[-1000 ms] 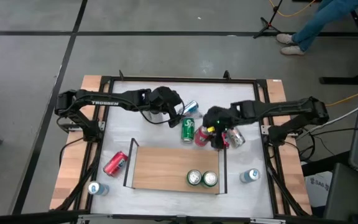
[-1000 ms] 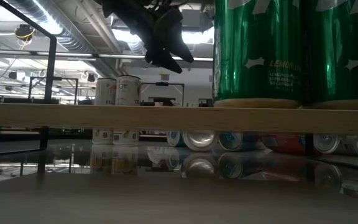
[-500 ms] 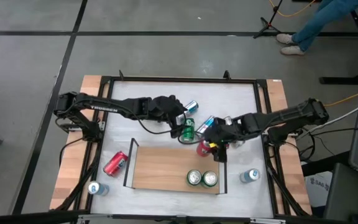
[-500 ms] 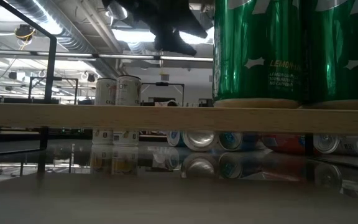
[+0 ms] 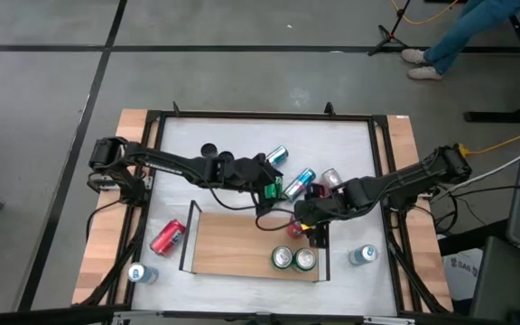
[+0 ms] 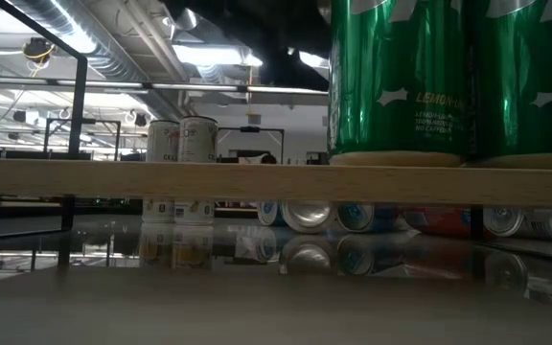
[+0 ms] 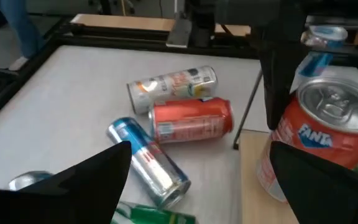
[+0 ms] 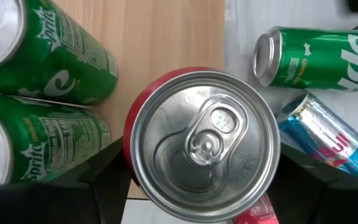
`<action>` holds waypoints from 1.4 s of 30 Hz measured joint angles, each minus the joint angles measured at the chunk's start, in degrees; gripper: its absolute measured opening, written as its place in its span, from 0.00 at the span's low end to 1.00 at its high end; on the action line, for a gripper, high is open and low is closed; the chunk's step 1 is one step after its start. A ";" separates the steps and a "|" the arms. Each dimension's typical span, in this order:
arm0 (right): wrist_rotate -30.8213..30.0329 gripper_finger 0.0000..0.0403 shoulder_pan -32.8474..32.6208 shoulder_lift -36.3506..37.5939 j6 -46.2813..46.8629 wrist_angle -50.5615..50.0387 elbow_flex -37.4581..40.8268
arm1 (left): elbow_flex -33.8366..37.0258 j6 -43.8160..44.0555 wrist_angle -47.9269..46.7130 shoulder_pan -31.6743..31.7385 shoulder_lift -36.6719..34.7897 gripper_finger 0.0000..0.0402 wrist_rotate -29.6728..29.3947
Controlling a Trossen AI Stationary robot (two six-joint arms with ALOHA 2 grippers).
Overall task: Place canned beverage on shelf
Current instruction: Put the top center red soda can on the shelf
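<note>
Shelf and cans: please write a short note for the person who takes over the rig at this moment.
Left claw: open, empty, over the lying cans behind the shelf.
Right claw: shut on an upright Fanta can at the shelf's far right corner; whether it touches the board cannot be seen.
Done: two Sprite cans stand at the shelf's near right edge.
Left: release the Fanta can, then shelve the loose cans on the tabletop, such as the red can left of the shelf.

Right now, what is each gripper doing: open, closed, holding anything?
Left gripper: open, holding nothing, above the loose cans behind the shelf.
Right gripper: fingers closed around an upright red can at the shelf's edge.
</note>
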State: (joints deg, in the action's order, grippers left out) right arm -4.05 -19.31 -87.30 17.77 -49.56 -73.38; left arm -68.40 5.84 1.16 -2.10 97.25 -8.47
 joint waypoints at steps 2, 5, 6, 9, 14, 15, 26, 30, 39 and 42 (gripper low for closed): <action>0.04 0.72 0.00 -0.19 0.02 0.32 0.01 | 0.00 0.00 0.93 -0.49 1.17 0.94 0.01; 0.10 0.72 0.08 -0.44 0.02 0.22 0.00 | -0.02 0.00 2.71 -1.07 3.00 0.94 0.02; -0.06 0.72 0.15 -0.49 -0.01 0.13 0.01 | -0.02 0.00 3.12 -1.18 3.70 0.94 0.02; -0.03 0.72 0.15 -0.51 -0.01 0.03 0.00 | 0.00 0.00 4.65 -1.48 5.67 0.94 0.02; 0.52 0.72 0.15 -0.51 -0.03 0.13 0.00 | 0.00 0.02 7.40 -1.48 8.34 0.94 0.02; 0.82 0.72 0.15 -0.51 -0.02 0.19 0.00 | 0.00 0.02 7.80 -1.48 8.65 0.94 0.00; 1.02 0.72 0.17 -0.80 -0.03 0.19 0.00 | 0.00 0.02 10.48 -1.48 9.96 0.94 0.44; 1.02 0.72 0.17 -0.80 -0.05 0.17 0.00 | 0.00 0.02 10.69 -1.48 9.94 0.94 0.45; 1.02 0.72 0.18 -0.80 -0.05 0.20 0.00 | 0.00 0.02 11.09 -1.48 9.94 0.94 0.46; 1.02 0.72 0.20 -0.80 -0.05 0.17 0.00 | 0.00 0.02 11.04 -1.48 9.94 0.94 0.46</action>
State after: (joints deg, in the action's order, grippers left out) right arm -3.03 -19.11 -88.09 17.72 -49.39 -73.38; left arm -68.40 5.87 12.21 -3.57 107.20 -8.01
